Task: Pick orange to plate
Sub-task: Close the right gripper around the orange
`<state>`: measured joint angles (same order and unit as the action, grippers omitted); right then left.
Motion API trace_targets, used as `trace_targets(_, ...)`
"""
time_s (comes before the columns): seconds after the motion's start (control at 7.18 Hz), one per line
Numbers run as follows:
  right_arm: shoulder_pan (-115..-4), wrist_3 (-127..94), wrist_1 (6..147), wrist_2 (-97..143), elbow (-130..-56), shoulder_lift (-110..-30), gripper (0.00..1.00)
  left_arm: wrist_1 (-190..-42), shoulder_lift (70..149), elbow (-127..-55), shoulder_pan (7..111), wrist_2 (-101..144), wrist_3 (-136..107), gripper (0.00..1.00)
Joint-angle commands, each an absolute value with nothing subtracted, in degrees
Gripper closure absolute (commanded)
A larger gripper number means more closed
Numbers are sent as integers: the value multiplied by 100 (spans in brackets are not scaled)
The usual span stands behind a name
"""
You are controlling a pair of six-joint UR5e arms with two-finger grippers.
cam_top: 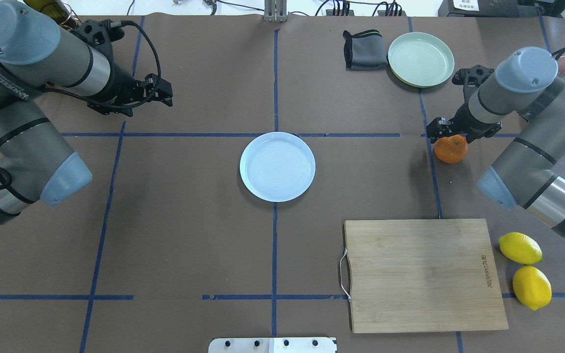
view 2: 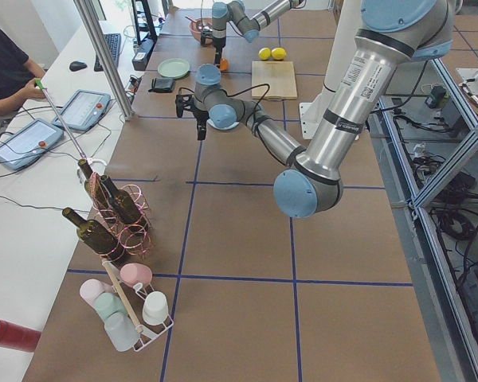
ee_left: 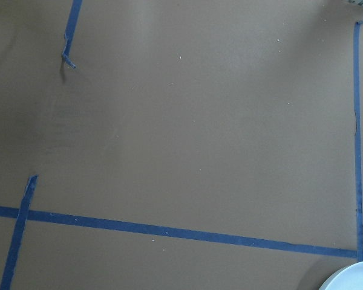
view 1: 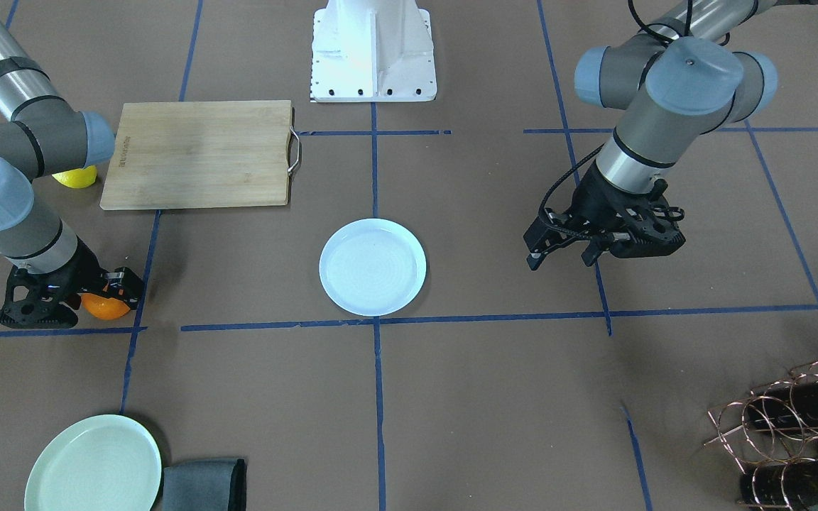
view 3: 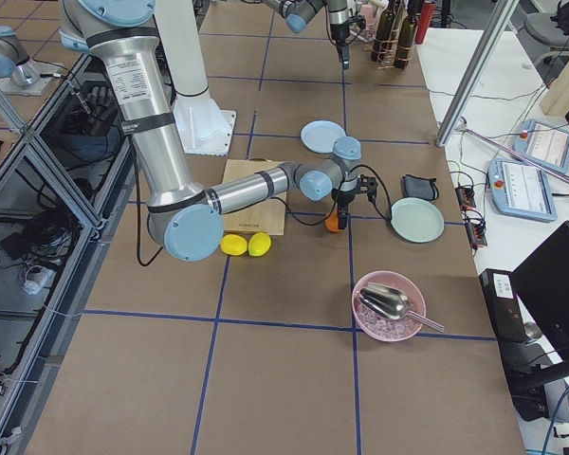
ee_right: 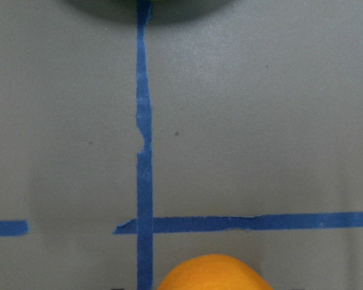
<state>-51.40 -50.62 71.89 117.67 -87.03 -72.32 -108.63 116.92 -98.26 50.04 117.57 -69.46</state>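
The orange point(cam_top: 450, 149) lies on the brown table at the right, also low in the right wrist view point(ee_right: 212, 275). My right gripper point(cam_top: 451, 133) points straight down over it, open, with a finger on either side of the fruit; in the front view the gripper point(view 1: 100, 292) covers the orange's point(view 1: 105, 307) top. The pale bluish-white plate point(cam_top: 277, 166) sits empty at the table's middle, well left of the orange. My left gripper point(cam_top: 166, 94) hovers open and empty at the far left, away from the plate; only the plate's rim point(ee_left: 351, 281) shows in its wrist view.
A mint-green plate point(cam_top: 420, 59) and a folded grey cloth point(cam_top: 363, 49) lie beyond the orange. A wooden cutting board point(cam_top: 422, 274) and two lemons point(cam_top: 520, 248) point(cam_top: 531, 287) are nearer the robot. A pink bowl with a scoop point(view 3: 389, 305) stands at the right end.
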Motion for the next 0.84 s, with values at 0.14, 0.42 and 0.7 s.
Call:
trace_targets(0.14,-5106,-5071,7189,11812,-8745,-7242,24,-10837,11698,-9817,5071,11821,-6917,0)
trace_targets(0.42,-5106,-5071,7207,11891,-8902,-7216,83,-10837,11698,-9817,5080,11821,-6917,0)
trace_targets(0.7,-5281,-5080,7277,12251,-9271,-7172,100,-10437,11698,-9843,5324,11821,-6159,0)
